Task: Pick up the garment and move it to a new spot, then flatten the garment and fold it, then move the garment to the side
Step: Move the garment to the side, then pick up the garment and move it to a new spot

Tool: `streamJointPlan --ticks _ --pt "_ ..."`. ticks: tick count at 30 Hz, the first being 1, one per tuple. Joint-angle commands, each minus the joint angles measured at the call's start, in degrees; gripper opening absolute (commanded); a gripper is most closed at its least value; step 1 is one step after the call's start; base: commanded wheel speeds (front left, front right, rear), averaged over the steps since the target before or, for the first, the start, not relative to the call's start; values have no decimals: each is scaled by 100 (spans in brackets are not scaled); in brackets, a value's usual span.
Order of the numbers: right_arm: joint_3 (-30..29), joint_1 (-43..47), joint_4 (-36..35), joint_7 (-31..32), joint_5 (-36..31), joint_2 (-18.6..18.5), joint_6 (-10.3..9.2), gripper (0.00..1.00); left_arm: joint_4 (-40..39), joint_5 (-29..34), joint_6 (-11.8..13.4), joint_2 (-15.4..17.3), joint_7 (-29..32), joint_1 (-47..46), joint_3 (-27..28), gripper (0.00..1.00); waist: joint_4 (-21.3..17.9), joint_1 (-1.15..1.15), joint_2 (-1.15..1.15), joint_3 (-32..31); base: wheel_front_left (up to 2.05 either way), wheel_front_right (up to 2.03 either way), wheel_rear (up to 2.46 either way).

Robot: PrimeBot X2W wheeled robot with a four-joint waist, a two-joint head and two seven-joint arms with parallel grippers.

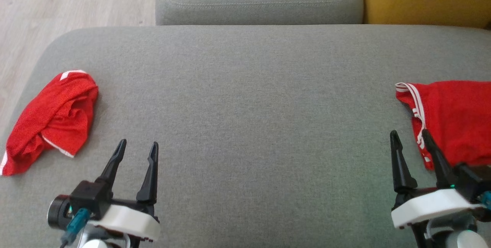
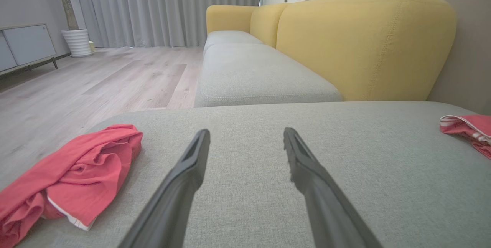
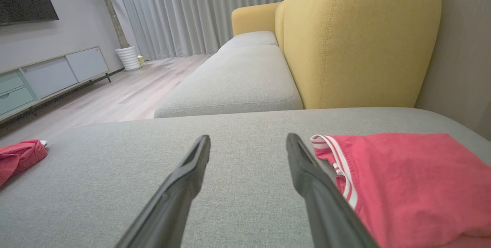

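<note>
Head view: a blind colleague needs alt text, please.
A crumpled red garment lies at the left of a grey cushion, a flatter red garment at the right. The left tool and right tool are open, empty.

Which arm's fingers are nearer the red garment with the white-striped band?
Right. The right gripper is beside the striped garment; the left gripper is far across the cushion.

flat red garment: cut off by right edge, lower part hidden behind right gripper. crumpled red garment: clipped at lower-left corner, left wrist view.
</note>
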Motion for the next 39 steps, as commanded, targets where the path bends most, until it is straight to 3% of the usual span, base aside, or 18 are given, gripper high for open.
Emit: streamJointPlan --ticks 1,29,39 --pt "124 -118 -237 20 25 -29 37 100 -221 -46 38 101 14 -150 190 100 -17 0 0 -12 0 0 0" --pt "43 -58 -315 61 39 -29 37 100 -298 -134 137 178 43 -215 114 100 -20 0 0 33 0 0 0" --pt "-45 -19 -335 54 64 -29 37 100 -276 -174 149 151 11 -334 69 100 207 0 0 56 0 0 0"
